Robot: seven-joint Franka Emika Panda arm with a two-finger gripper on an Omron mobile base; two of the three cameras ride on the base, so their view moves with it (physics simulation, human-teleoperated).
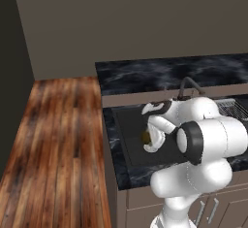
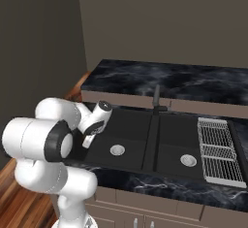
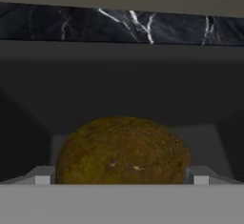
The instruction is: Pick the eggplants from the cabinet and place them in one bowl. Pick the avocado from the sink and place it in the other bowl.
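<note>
the avocado (image 3: 123, 150) sits low in the left basin of the sink (image 2: 131, 125), between the spread fingers of the gripper (image 3: 122, 178). it looks light, firm, rough-skinned and round, so squeezing across its widest middle seems safest.

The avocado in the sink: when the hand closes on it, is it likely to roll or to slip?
The avocado looks rounded, so a push would probably roll it across the sink floor. Its skin looks rough and bumpy, so it should slip less than a smooth fruit. The hand is open with a finger on each side, so a centred squeeze seems likely to hold.
</note>
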